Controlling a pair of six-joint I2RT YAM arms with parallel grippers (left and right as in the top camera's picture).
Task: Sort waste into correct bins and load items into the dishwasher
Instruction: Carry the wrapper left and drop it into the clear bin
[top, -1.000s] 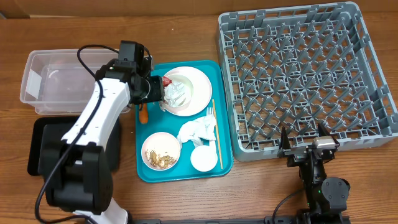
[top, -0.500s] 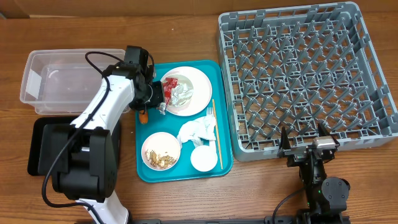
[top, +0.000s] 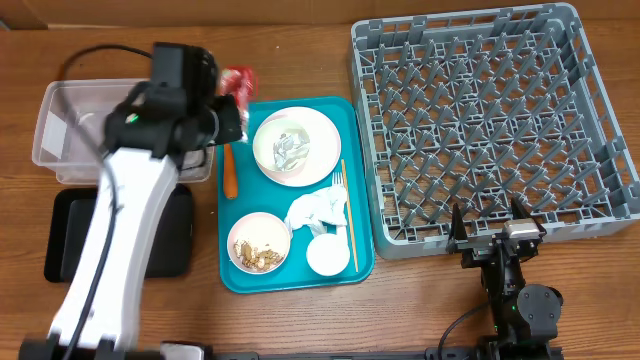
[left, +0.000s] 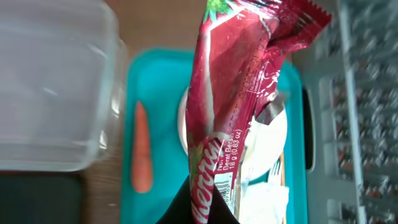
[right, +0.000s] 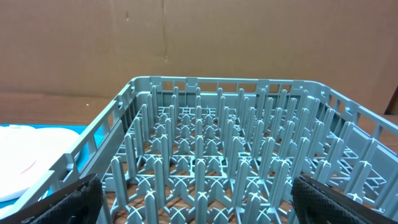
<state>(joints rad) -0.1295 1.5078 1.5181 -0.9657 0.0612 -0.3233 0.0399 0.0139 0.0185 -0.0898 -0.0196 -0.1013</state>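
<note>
My left gripper (top: 231, 98) is shut on the red wrapper (top: 238, 80), holding it in the air over the gap between the clear tub (top: 80, 125) and the teal tray. In the left wrist view the wrapper (left: 249, 93) hangs from my dark fingers (left: 186, 208), above the carrot (left: 142, 149) and the white plate (left: 273, 127). The plate (top: 320, 130) holds a crumpled scrap. My right gripper (top: 497, 240) rests open at the front edge of the grey dish rack (top: 480, 120), nothing between its fingers (right: 74, 199).
The teal tray (top: 240, 205) carries the carrot (top: 229, 172), a bowl of food scraps (top: 259, 243), a napkin (top: 318, 211), a small cup (top: 328, 255), a fork (top: 340, 185) and a wooden stick (top: 348, 215). The black tray (top: 70, 235) lies in front of the tub.
The left gripper closed on the red wrapper at the plate, then lifted it up and to the left, toward the tub. The right arm has not moved.
</note>
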